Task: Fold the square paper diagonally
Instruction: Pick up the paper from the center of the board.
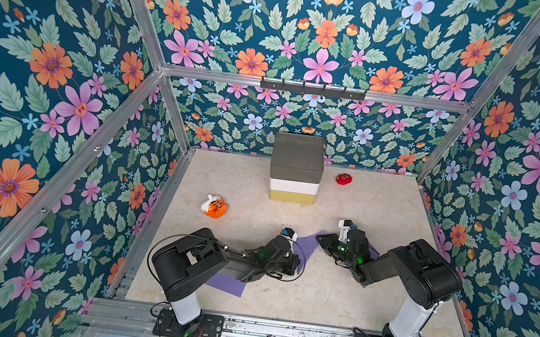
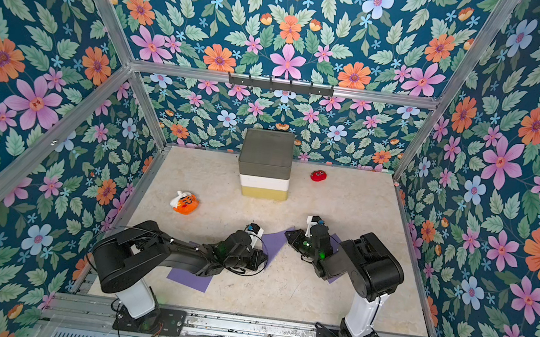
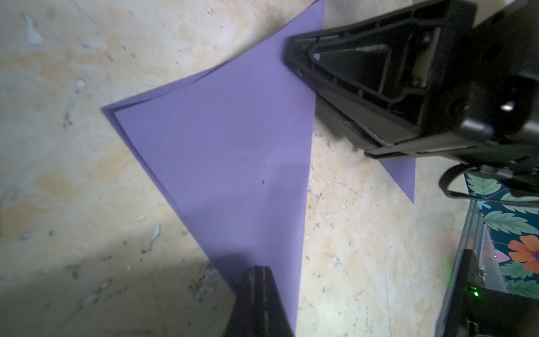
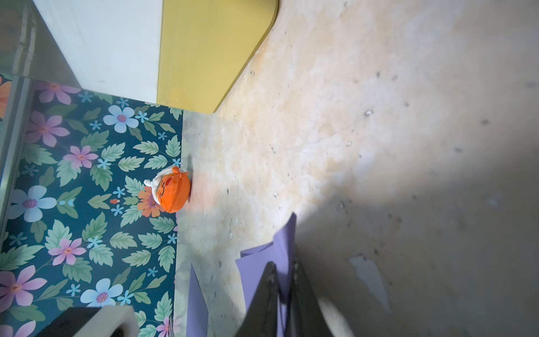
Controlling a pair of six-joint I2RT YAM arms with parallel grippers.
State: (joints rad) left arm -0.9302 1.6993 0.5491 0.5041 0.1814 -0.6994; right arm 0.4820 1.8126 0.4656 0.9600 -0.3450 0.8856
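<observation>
The square paper (image 3: 227,146) is purple and lies folded into a triangle on the beige floor, its two layers nearly edge to edge. In both top views it sits between the two arms (image 1: 306,246) (image 2: 273,242). My left gripper (image 3: 258,268) is shut, its tip resting on the paper near a pointed corner (image 1: 298,263). My right gripper (image 4: 284,267) is shut on the paper's lifted, curled far corner (image 4: 256,262), with purple showing between its fingers. That gripper (image 3: 291,55) also shows in the left wrist view and in a top view (image 1: 319,238).
A second purple sheet (image 1: 225,284) lies under the left arm, and more purple (image 1: 372,252) shows beneath the right arm. A grey, white and yellow stacked box (image 1: 296,169) stands at the back. An orange plush (image 1: 215,206) sits left of it, a red plush (image 1: 344,178) to its right.
</observation>
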